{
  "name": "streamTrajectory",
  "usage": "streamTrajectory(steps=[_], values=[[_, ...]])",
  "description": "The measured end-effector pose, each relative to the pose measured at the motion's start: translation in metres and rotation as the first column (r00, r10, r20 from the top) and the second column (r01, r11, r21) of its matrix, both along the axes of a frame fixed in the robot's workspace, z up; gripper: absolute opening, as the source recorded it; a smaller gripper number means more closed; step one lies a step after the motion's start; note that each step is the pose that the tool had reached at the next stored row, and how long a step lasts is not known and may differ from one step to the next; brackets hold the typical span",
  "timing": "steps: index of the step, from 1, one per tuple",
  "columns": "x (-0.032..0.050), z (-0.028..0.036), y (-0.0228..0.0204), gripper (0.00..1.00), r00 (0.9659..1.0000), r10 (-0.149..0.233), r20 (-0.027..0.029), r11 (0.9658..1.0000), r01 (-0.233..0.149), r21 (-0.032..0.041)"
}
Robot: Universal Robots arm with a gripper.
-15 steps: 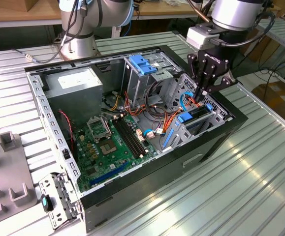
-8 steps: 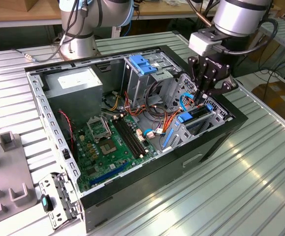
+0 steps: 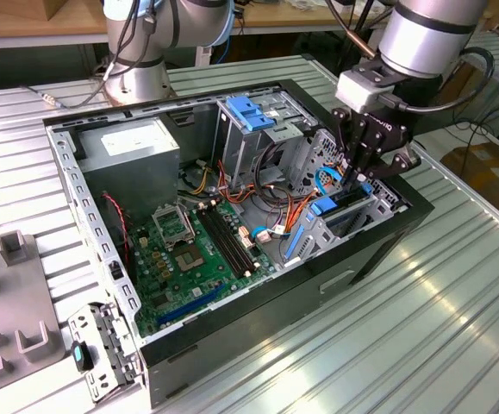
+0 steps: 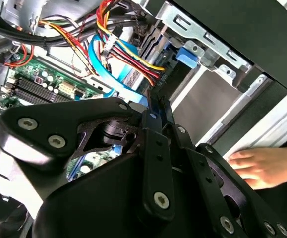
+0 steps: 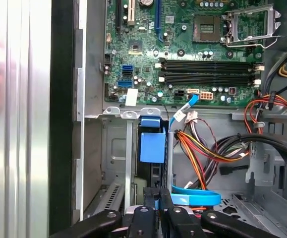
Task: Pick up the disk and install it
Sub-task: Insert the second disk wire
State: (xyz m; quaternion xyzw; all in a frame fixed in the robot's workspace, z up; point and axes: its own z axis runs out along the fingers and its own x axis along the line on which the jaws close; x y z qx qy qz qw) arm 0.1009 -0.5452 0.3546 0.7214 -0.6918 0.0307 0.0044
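The disk (image 3: 346, 210) stands on edge in the drive bay (image 3: 378, 203) at the corner of the open computer case toward the exterior view's right. Its blue side rail (image 5: 152, 141) faces up between the bay's metal walls. My gripper (image 3: 358, 177) reaches straight down into the bay. In the first wrist view its black fingers (image 5: 144, 204) are pressed close together on a thin blue edge of the disk. The second wrist view has the gripper (image 4: 155, 110) narrowed to a slim tip beside the bay's grey wall (image 4: 207, 99).
A person's hand (image 4: 262, 166) rests on the table's edge, away from the case (image 3: 258, 345). Coloured cables (image 5: 207, 148) crowd the space next to the bay. The motherboard (image 3: 193, 250), a grey power box (image 3: 133, 147) and a blue-latched cage (image 3: 249, 112) fill the case.
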Motion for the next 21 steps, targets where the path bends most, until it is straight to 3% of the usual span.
streamTrajectory(steps=[2, 5, 7, 13, 14, 16, 21], values=[[-0.0004, -0.0002, -0.0013, 0.16, 1.0000, 0.004, 0.0021, 0.9997, -0.004, 0.0224], [-0.0011, -0.0015, -0.0060, 0.16, 1.0000, 0.007, 0.0050, 0.9991, -0.007, 0.0427], [-0.0014, -0.0037, -0.0080, 0.16, 0.9999, 0.009, 0.0066, 0.9986, -0.009, 0.0512], [-0.0023, -0.0050, -0.0083, 0.16, 0.9997, 0.015, 0.0172, 0.9982, -0.016, 0.0582], [-0.0024, -0.0051, -0.0085, 0.16, 0.9997, 0.016, 0.0189, 0.9979, -0.017, 0.0627], [-0.0026, -0.0050, -0.0088, 0.16, 0.9997, 0.016, 0.0204, 0.9974, -0.017, 0.0693], [-0.0033, -0.0059, -0.0108, 0.16, 0.9997, 0.016, 0.0211, 0.9973, -0.017, 0.0721]])
